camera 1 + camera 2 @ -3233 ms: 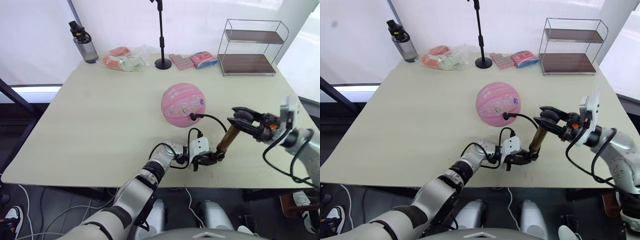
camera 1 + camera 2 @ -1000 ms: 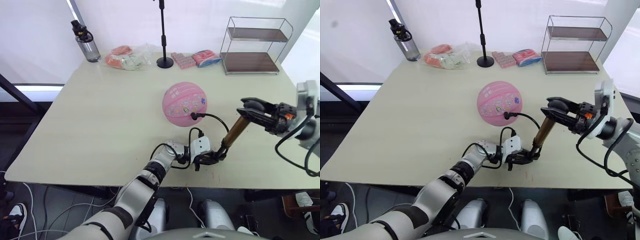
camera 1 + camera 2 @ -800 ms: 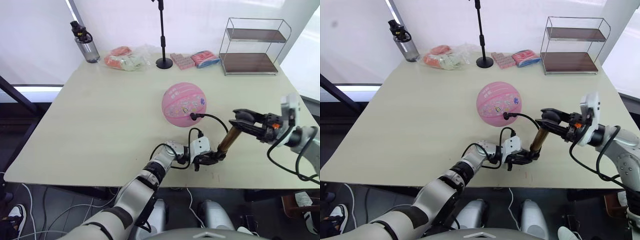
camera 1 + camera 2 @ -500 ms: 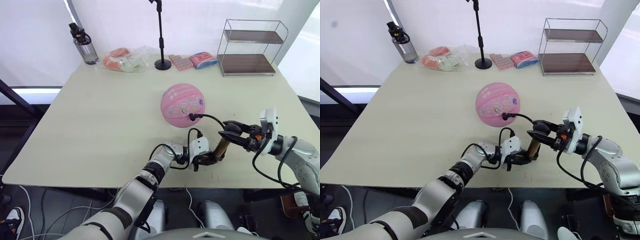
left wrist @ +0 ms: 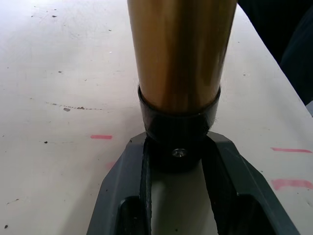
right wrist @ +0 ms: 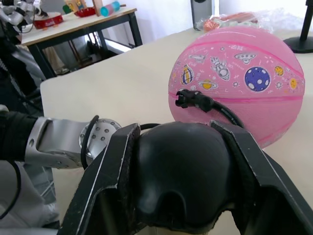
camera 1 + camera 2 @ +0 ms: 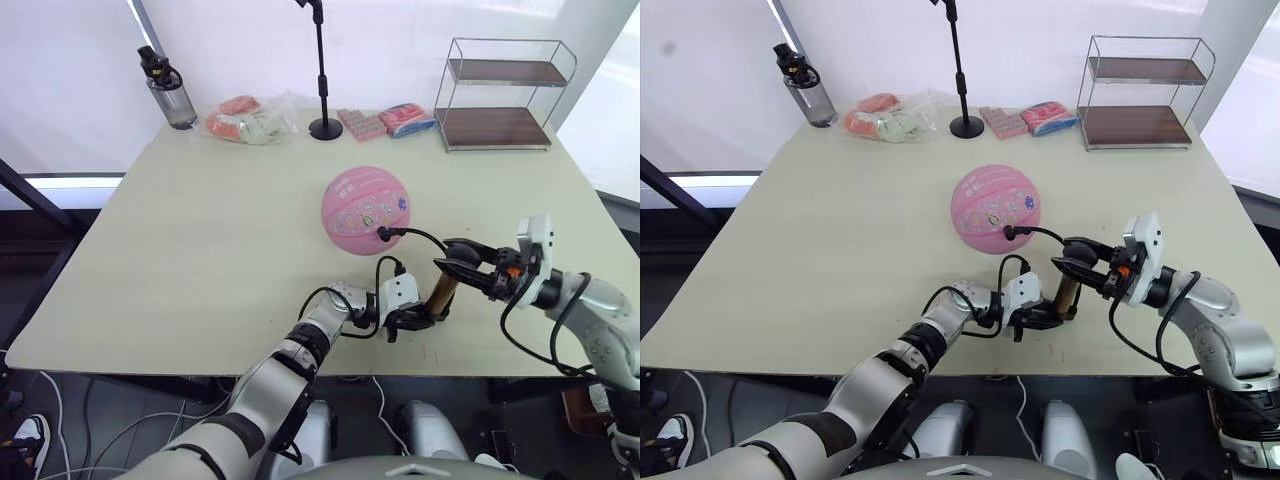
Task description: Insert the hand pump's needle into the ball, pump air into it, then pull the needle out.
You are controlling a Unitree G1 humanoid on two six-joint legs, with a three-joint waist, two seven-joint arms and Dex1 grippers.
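Beige table (image 7: 200,250) before bright white wall; water bottle (image 7: 166,88), snack packets (image 7: 250,118), mic stand (image 7: 322,70), wire shelf (image 7: 505,95) along far edge. Pink ball (image 7: 366,210) mid-table, hose fitting (image 6: 195,99) seated in it. Left gripper (image 5: 178,166) pinches hand pump (image 7: 441,292) base near front edge; right gripper (image 6: 183,183) clamps black handle, pump pressed short. Risk: sideways push could tip pump or tug hose, rolling ball and bending needle.

Beige table (image 7: 200,250), far edge: dark-lidded clear water bottle (image 7: 168,88), bagged snack packets (image 7: 252,117), black mic stand (image 7: 322,70), two-tier wire shelf w/ wooden boards (image 7: 503,95).
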